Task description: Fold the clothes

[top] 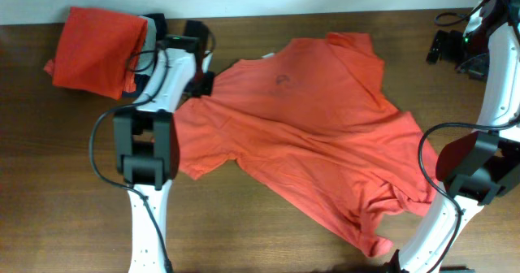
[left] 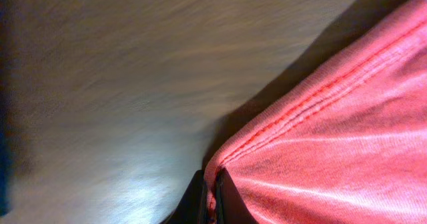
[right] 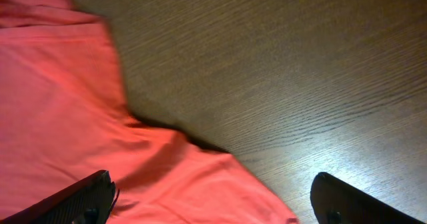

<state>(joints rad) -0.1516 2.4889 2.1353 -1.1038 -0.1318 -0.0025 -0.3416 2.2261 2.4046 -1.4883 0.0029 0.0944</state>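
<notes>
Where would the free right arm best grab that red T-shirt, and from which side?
Probably the sleeve hem of the coral-red T-shirt nearest the open right pincer, approached low from the wooden tabletop beyond it. That edge lies flat and free, mirroring the stitched hem that the left pincer clamps.

Left pincer (left: 212, 199) clamped shut; right pincer (right: 213, 199) jaws spread wide; both arms bent.
</notes>
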